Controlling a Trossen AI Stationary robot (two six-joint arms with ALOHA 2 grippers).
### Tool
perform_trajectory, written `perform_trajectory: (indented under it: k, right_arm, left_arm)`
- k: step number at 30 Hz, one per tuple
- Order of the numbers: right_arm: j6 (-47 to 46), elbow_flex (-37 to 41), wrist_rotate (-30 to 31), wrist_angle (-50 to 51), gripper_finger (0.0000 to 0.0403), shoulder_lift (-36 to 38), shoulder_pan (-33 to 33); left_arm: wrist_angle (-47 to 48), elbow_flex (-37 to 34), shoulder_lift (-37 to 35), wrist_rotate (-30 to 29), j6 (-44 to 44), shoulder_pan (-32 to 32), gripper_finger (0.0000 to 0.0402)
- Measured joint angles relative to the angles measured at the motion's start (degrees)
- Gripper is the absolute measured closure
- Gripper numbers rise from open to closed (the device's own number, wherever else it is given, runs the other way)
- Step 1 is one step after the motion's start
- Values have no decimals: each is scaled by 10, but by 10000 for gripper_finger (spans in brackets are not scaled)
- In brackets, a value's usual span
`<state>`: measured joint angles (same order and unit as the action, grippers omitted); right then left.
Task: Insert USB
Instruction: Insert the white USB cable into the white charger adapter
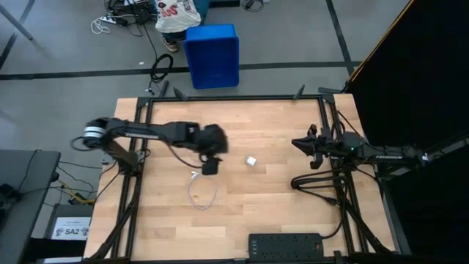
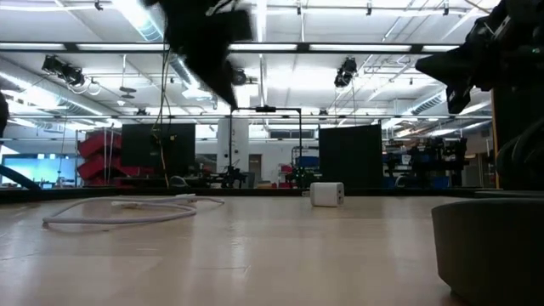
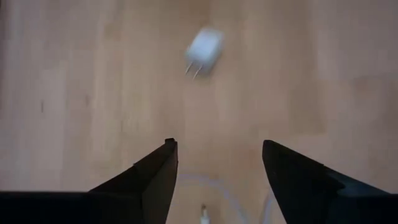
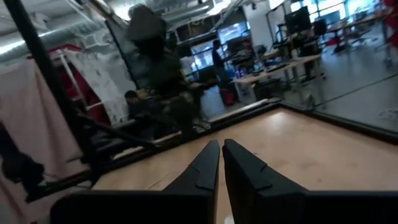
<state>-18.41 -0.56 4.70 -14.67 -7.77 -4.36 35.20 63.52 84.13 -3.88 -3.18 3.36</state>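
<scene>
The USB cable [image 1: 201, 192] lies in a thin whitish loop on the wooden table, also seen low on the table in the low view [image 2: 127, 211]; one plug end [image 3: 203, 214] shows between my left fingers. My left gripper [image 1: 211, 167] hovers open above the cable's far end, touching nothing [image 3: 217, 180]. The small white cube adapter [image 1: 250, 160] rests on its side to the right of it, prongs showing [image 3: 204, 50]. My right gripper [image 1: 297, 142] waits at the table's right side, raised, fingers shut [image 4: 221, 162].
A black power strip [image 1: 286, 243] lies along the table's near edge, its thick black cord [image 1: 315, 183] curling by the right arm's base. A blue bin [image 1: 212, 56] stands on the floor beyond the far edge. Bare wood lies between adapter and right arm.
</scene>
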Motion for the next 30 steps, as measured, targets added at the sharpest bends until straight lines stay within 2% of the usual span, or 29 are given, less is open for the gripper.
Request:
perform_trajectory:
  k: [4,8,14,19,26,30]
  right_arm:
    - [5,-19,39,-1,402,-58,18]
    - [11,-70,55,-5,401,-162,20]
    - [51,-163,47,-21,402,-344,21]
    - [88,-222,46,-64,399,-463,21]
    - [128,-285,45,-72,401,-567,20]
    - [143,-299,42,-71,396,-598,20]
  left_arm:
    - [-59,-141,-70,-2,51,35,186]
    - [-72,-202,-75,-4,66,55,186]
    - [-67,-223,-48,-7,67,60,186]
    - [-75,-233,-19,-9,66,60,186]
    - [-127,-244,29,-22,57,60,193]
    - [-140,-244,34,-32,47,57,229]
